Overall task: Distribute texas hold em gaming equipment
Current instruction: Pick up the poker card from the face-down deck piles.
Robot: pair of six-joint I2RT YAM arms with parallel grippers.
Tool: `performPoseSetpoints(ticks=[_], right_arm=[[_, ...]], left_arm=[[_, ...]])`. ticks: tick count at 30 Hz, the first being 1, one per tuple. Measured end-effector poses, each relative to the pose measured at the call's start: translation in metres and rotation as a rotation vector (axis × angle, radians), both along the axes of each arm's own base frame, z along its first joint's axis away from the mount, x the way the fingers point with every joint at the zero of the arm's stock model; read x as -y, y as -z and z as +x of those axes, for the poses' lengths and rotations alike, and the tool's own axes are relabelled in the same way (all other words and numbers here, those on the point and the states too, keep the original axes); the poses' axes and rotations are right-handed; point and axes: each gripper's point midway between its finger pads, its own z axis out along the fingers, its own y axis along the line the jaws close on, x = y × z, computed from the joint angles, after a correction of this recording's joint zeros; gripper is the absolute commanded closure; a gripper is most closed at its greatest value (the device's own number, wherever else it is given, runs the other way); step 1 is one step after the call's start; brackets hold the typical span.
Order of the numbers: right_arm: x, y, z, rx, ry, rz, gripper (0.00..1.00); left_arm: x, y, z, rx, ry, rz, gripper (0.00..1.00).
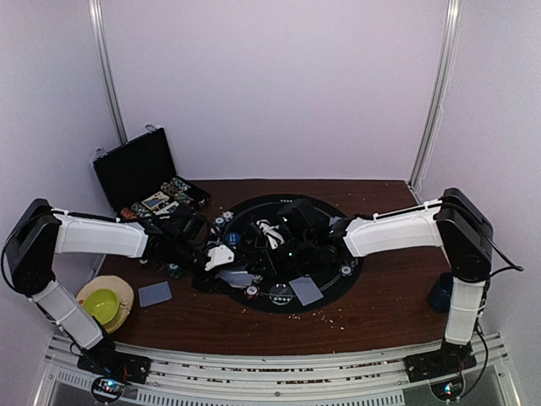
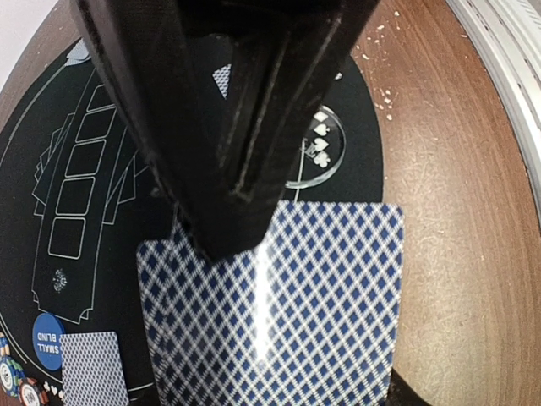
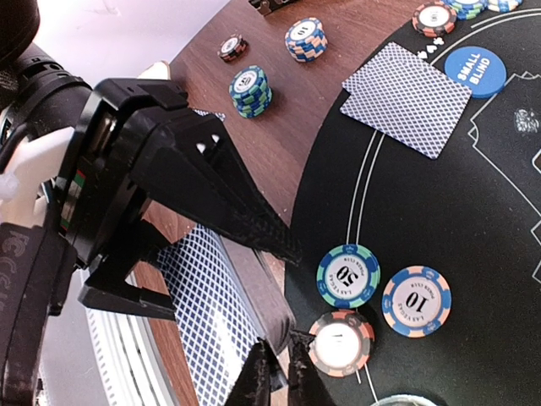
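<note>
My left gripper (image 1: pixel 216 258) is shut on a deck of blue-diamond-backed playing cards (image 2: pixel 321 313), held over the near edge of the black poker mat (image 1: pixel 342 275). In the right wrist view the deck (image 3: pixel 207 304) hangs tilted under the left gripper's black fingers (image 3: pixel 211 186). My right gripper (image 3: pixel 279 376) has its fingertips pinched on the deck's lower corner. On the mat beside them lie a green-blue 50 chip (image 3: pixel 347 275), an orange-blue 10 chip (image 3: pixel 416 300) and a red-black chip (image 3: pixel 340 342). Farther off lie dealt cards (image 3: pixel 406 97) and a blue small-blind disc (image 3: pixel 474 71).
Chip stacks (image 3: pixel 250 90) stand on the brown table left of the mat. An open black case (image 1: pixel 135 169) stands at the back left, and a yellow-green bowl (image 1: pixel 103 303) at the front left. Single cards lie at the front (image 1: pixel 155 293) (image 1: pixel 306 291). A dark blue mug (image 1: pixel 441 294) stands at the right edge.
</note>
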Motion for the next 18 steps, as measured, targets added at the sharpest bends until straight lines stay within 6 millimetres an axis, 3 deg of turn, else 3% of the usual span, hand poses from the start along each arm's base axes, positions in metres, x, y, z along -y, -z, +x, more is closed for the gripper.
performPoseSetpoints(ticks=[4,8,18], right_arm=[[0.005,-0.002,-0.001,-0.006,0.006,-0.015,0.92],[0.01,-0.007,0.0,-0.006,0.015,-0.024,1.0],[0.017,-0.007,-0.002,-0.015,0.014,-0.031,1.0]], left_arm=[[0.0,0.0,0.0,-0.002,0.001,-0.001,0.48],[0.0,0.0,0.0,-0.002,0.002,-0.003,0.48],[0.001,0.0,-0.001,-0.005,0.005,-0.004,0.48]])
